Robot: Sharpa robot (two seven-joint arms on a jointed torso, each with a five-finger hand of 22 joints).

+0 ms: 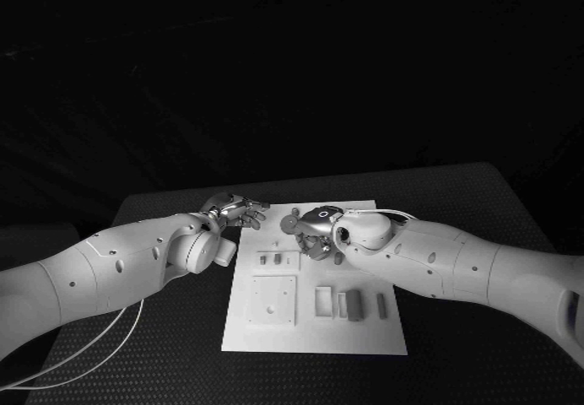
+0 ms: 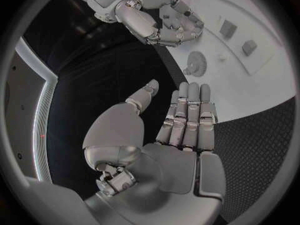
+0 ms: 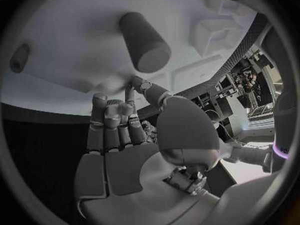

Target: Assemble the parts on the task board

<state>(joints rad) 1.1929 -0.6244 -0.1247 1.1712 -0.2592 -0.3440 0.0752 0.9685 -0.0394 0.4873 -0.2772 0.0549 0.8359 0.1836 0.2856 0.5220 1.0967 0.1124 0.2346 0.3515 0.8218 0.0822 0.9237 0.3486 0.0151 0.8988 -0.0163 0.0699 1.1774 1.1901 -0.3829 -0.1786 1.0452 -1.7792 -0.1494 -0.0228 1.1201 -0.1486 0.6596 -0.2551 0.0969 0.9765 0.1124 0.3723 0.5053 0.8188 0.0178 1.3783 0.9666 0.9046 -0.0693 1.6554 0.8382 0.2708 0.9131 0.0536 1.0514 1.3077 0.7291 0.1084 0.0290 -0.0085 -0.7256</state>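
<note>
The white task board [image 1: 365, 333] lies in the middle of the black table. A grey gear [image 1: 292, 224] [image 2: 197, 64] lies flat near the board's far left corner. My right hand [image 1: 319, 232] [image 2: 164, 16] hovers just beside the gear with its fingers curled in. In the right wrist view its thumb and a fingertip [image 3: 131, 85] meet with nothing plainly between them. A round peg [image 3: 147, 42] stands on the board beyond those fingers. My left hand [image 1: 237, 209] [image 2: 181, 135] is off the board's far left corner, flat and holding nothing.
Small parts [image 1: 276, 259] [image 2: 228, 30] sit on the board near my right hand. A square plate [image 1: 274, 299] and upright rectangular blocks [image 1: 353, 305] occupy the board's near half. Bare black table [image 1: 487, 202] surrounds the board.
</note>
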